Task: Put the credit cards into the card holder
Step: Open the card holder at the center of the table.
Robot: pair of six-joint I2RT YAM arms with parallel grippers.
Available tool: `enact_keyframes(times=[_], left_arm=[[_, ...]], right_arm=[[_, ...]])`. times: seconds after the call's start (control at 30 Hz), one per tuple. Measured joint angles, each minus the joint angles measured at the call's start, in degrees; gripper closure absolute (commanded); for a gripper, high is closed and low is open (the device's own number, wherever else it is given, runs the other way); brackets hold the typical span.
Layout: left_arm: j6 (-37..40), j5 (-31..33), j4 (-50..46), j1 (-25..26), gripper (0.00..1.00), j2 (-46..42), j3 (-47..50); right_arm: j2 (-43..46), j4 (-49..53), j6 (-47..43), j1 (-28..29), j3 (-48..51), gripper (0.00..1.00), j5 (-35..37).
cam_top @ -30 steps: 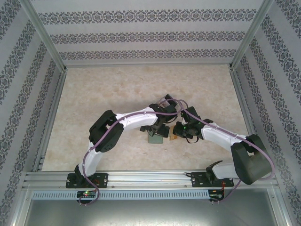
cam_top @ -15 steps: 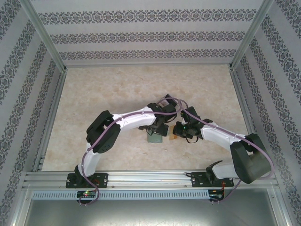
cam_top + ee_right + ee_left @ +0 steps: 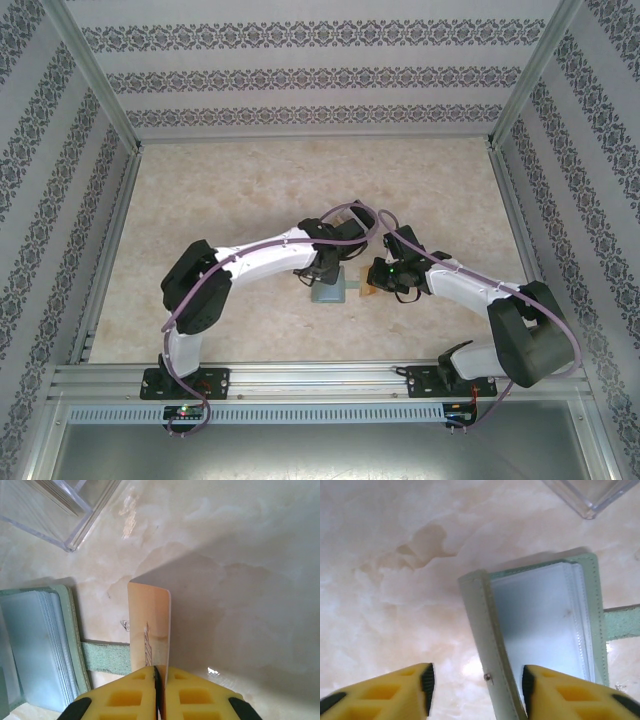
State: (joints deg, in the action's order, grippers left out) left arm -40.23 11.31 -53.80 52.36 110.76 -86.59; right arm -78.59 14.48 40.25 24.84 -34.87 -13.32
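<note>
Nearest the arm bases, the card holder (image 3: 327, 293) lies open on the marble-look table (image 3: 250, 180), its clear sleeves (image 3: 540, 625) facing up and its green strap (image 3: 102, 657) reaching right toward the card. Just right of it, the right gripper (image 3: 157, 672) is pinched tight on the near end of an orange-yellow card (image 3: 149, 630), which juts out edge-up with its free end beside the holder and not yet in any sleeve. Just beyond the holder, the left gripper (image 3: 476, 680) is half open and closing, fingers to either side of the holder's left cover; whether they touch it I cannot tell. Farther still sits a clear plastic box (image 3: 55, 510), close to the holder's far edge. The likely trouble: nothing pins the holder, so a card pushed in from the right could shove it left instead of entering a sleeve. The thin card could also bow or twist in the narrow pinch, or catch on the strap.
</note>
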Motion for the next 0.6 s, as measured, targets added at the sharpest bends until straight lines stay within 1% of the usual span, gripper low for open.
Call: enact_keyframes(times=[0.07, 0.23, 0.3, 0.4, 0.5, 0.6], left_arm=[[0.0, 0.17, 0.22, -0.35, 0.8, -1.68, 1.9], [0.0, -1.05, 2.97, -1.51, 0.98, -5.81, 7.45], [-0.15, -2.58, 5.97, -2.34, 1.0, -7.61, 10.38], [-0.33, -6.01, 11.32, -4.15, 1.0, -10.82, 15.93], [-0.74, -9.77, 16.74, -6.1, 1.0, -13.77, 20.98], [-1.4, -12.39, 20.61, -7.3, 1.0, -15.98, 24.0]], right_arm=[[-0.02, 0.07, 0.0, 0.0, -0.11, 0.9, 0.0], [-0.02, 0.35, -0.13, 0.0, -0.57, 0.9, -0.09], [0.07, 0.46, -0.2, 0.0, -0.94, 0.9, -0.5], [1.51, 0.72, -0.24, 0.0, -1.14, 0.9, -0.85], [4.42, 1.6, -0.42, 0.02, -1.18, 0.89, -0.87], [8.31, 2.67, -0.39, 0.04, -1.88, 0.89, -0.87]])
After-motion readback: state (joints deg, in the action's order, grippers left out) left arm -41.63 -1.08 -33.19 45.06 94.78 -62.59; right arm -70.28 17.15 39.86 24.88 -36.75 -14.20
